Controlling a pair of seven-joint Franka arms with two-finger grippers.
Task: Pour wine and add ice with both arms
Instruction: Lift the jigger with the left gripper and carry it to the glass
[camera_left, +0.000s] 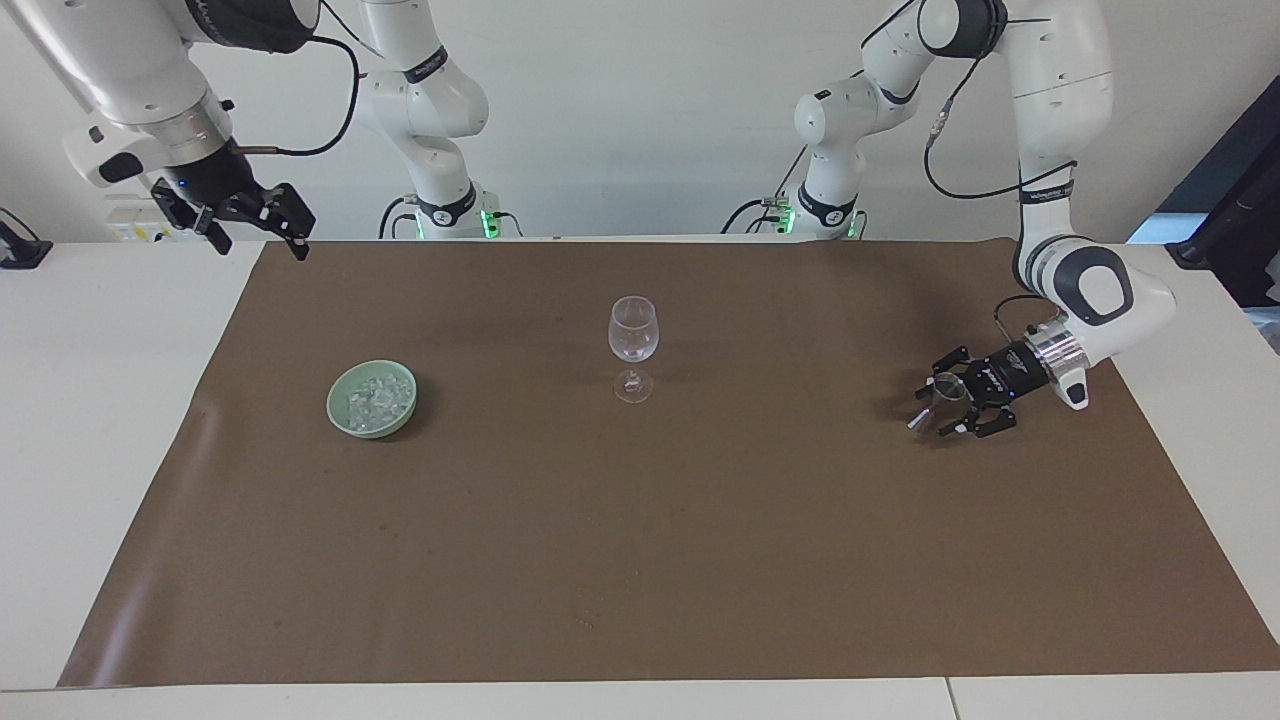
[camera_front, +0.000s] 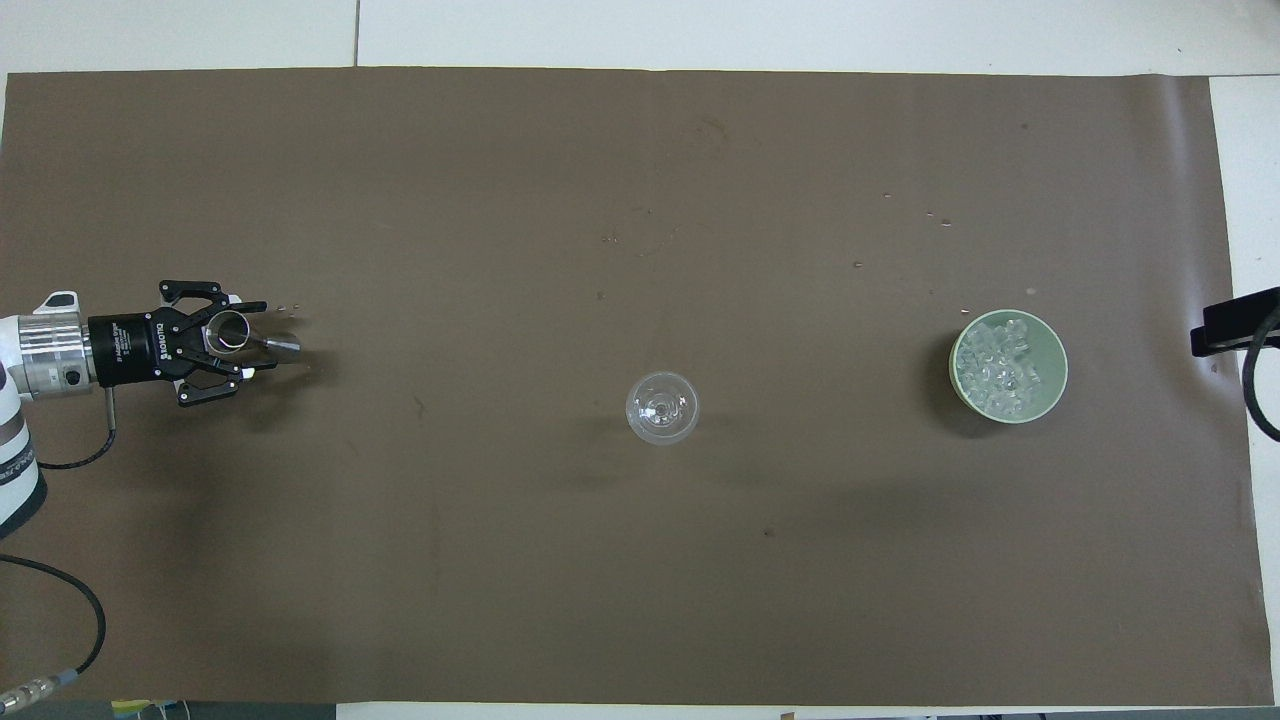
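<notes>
Left gripper (camera_left: 938, 414) half-closed around our small metal jigger (camera_left: 934, 398), grip uncertain; right gripper (camera_left: 258, 230) open; ice (camera_left: 377, 398): clear whitish chunks in green bowl (camera_left: 340, 414).

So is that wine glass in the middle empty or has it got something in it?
Empty: the upright wine glass looks clear through its bowl, no liquid or ice showing.

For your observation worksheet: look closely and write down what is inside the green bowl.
The green bowl holds the ice, a heap of small clear chunks that fills most of its inside. The chunks cover the bowl's bottom, so anything under them cannot be seen.
</notes>
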